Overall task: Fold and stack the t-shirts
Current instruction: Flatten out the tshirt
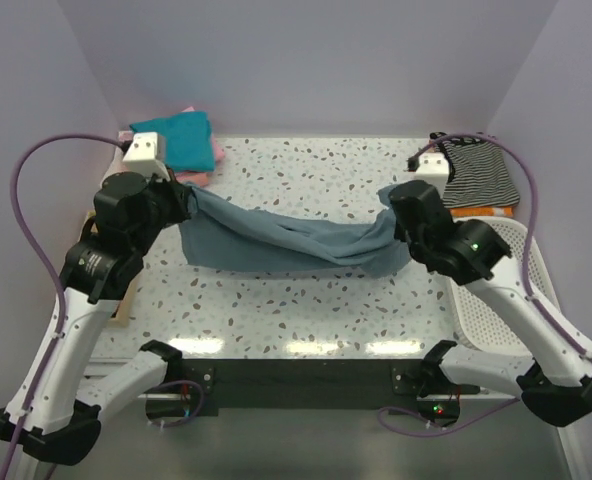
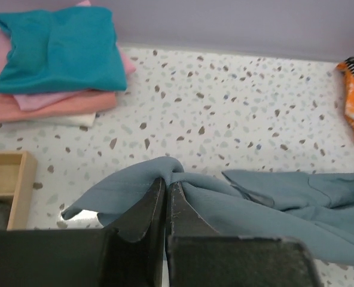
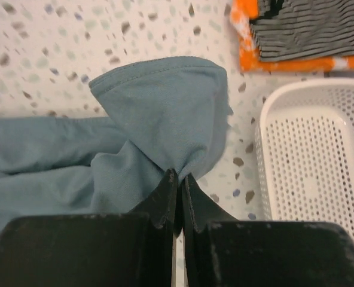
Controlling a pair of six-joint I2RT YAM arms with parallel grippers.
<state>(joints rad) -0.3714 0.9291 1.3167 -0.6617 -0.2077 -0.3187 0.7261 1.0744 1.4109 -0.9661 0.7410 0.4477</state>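
A slate-blue t-shirt (image 1: 286, 238) hangs stretched between my two grippers above the speckled table, sagging in the middle. My left gripper (image 1: 188, 198) is shut on its left end; the cloth (image 2: 237, 200) bunches at the tips of that gripper (image 2: 168, 181). My right gripper (image 1: 396, 200) is shut on its right end, where a fold of the shirt (image 3: 165, 113) rises above the closed gripper (image 3: 180, 174). A stack of folded t-shirts, teal (image 1: 181, 135) on top of pink and white, lies at the back left; in the left wrist view the teal one (image 2: 60, 48) covers the pink one (image 2: 45, 104).
A striped black-and-white garment (image 1: 481, 172) on an orange one (image 3: 296, 63) lies at the back right. A white perforated basket (image 1: 491, 300) stands at the right edge, close under my right arm. A small wooden box (image 2: 9, 185) sits at the left edge.
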